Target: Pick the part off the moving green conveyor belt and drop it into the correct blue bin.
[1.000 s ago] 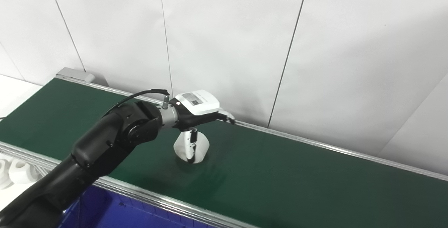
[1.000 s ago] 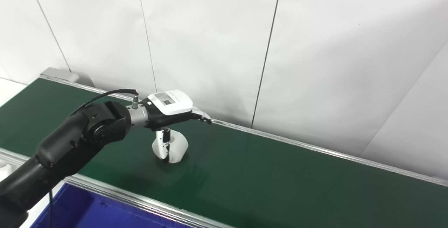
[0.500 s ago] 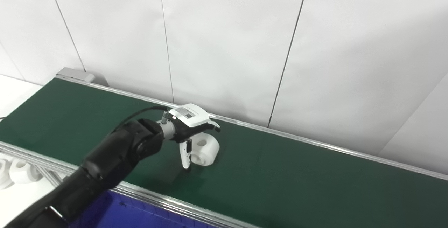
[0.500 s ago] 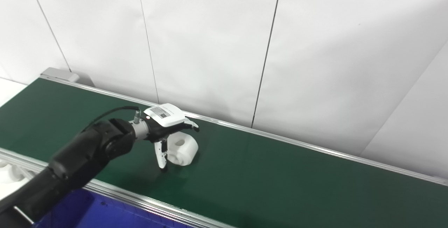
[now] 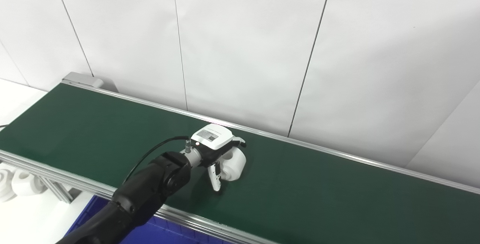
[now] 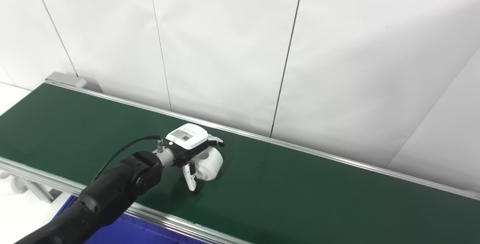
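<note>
At about nine o'clock in the left eye view, some rounded white moulded parts (image 5: 17,184) sit below the near rail, partly cut off by the frame edge. The conveyor belt (image 5: 93,127) is a flat, matte dark green band running from nine o'clock towards four o'clock, edged by ribbed aluminium rails (image 5: 48,169), with a grey end cap (image 5: 80,79) at its ten o'clock corner. At seven o'clock, under the near rail, only a glossy sliver of the blue bin (image 5: 165,232) shows; its shape and compartments are cut off by the bottom edge.

The left arm, smooth black with a thin black cable looping over the wrist, rises from seven o'clock to the middle of the belt. The left hand (image 5: 215,148) has a white hard-shell back with a small label, and whitish fingers. It is draped over the part (image 5: 234,161), a white, smooth, drum-like piece with a round hole in its near face, lying on the belt at the picture's centre, slightly towards six o'clock. The fingers (image 6: 217,141) curl over its top and far side, and the thumb (image 5: 216,178) reaches down in front of it to the belt. The grasp looks loose; whether the part is truly clamped cannot be told, as the contact is hidden beneath the palm.

Behind, from twelve to three o'clock, stand plain white wall panels (image 5: 243,49) with thin dark seams.
</note>
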You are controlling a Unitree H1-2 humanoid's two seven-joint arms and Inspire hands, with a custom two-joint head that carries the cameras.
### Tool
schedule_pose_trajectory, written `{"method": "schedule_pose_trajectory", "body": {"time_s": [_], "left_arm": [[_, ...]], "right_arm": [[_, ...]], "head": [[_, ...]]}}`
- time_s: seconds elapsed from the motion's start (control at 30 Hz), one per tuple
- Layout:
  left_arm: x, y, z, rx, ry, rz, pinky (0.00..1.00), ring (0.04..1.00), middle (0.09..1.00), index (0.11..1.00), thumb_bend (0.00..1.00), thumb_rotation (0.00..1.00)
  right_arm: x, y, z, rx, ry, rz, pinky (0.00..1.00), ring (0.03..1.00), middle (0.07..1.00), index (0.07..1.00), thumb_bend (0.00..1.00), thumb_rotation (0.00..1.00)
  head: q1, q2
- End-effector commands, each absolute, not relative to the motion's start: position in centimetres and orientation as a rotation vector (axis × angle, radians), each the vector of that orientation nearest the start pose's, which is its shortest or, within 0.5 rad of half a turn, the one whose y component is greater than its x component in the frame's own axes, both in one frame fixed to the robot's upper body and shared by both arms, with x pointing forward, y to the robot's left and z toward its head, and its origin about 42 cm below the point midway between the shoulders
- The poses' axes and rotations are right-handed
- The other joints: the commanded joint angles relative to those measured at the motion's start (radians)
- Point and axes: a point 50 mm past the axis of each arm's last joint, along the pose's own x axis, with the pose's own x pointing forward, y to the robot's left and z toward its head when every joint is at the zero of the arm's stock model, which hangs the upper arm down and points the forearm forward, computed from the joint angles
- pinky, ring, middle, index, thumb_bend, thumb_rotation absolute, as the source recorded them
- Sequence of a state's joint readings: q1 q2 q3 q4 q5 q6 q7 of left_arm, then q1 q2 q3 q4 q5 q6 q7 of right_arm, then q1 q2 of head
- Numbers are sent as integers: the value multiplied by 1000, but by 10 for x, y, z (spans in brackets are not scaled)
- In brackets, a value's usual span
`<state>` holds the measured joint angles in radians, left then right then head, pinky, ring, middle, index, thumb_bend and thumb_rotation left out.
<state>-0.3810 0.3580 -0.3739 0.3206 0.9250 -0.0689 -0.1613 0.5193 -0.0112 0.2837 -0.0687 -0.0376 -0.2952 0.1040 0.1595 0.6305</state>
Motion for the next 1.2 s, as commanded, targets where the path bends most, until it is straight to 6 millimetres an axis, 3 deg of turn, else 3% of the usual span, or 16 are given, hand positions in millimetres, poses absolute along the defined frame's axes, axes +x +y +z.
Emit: {"method": "schedule_pose_trajectory", "body": {"time_s": [0.0,0.1,0.13,0.17,0.23,0.43,0.63,0.7,0.73,0.8,0.87,0.9,1.0,1.17], "left_arm": [[397,217,119,1367,-175,-463,503,609,694,691,838,29],[400,212,122,1336,-197,-468,424,513,556,530,580,17],[400,211,124,1333,-197,-471,327,403,467,521,543,7],[402,210,125,1332,-198,-478,291,363,436,517,530,3],[404,210,129,1339,-201,-490,239,305,465,495,525,0],[410,208,144,1395,-215,-519,232,300,476,489,524,0],[410,203,176,1435,-268,-542,203,266,473,488,525,0],[408,202,193,1437,-301,-551,224,289,475,488,524,0],[406,201,199,1433,-311,-553,249,316,433,504,520,0],[400,201,214,1423,-346,-550,252,318,446,499,521,0],[387,200,230,1412,-381,-540,238,303,467,490,524,0],[378,201,238,1395,-390,-539,247,316,428,506,519,0],[346,201,256,1350,-420,-553,211,277,469,490,523,0],[291,209,263,1295,-434,-576,222,303,460,505,521,0]], "right_arm": [[95,-149,49,64,103,253,1000,915,937,933,873,1000],[95,-149,50,71,104,256,1000,918,940,936,870,1000],[95,-148,51,74,103,257,1000,917,939,937,869,999],[95,-148,51,75,102,258,1000,918,940,938,868,999],[96,-147,52,79,101,260,1000,916,941,939,867,999],[95,-148,54,61,99,264,984,911,941,943,870,1000],[95,-149,56,70,104,266,996,915,940,942,866,1000],[95,-150,57,63,106,268,1000,915,942,944,866,1000],[95,-151,58,60,107,269,1000,916,943,944,867,1000],[95,-152,60,57,108,270,1000,918,943,943,863,1000],[94,-154,64,54,111,269,1000,920,942,943,860,1000],[94,-155,66,54,113,270,1000,922,944,941,861,1000],[93,-159,73,59,117,272,996,924,951,944,867,1000],[91,-166,87,60,117,281,1000,933,963,955,839,1000]], "head": [[1,0],[0,3],[-2,8],[-2,9],[-3,13],[-2,24],[25,43],[35,49],[35,49],[43,58],[72,92],[75,95],[105,136],[141,189]]}}
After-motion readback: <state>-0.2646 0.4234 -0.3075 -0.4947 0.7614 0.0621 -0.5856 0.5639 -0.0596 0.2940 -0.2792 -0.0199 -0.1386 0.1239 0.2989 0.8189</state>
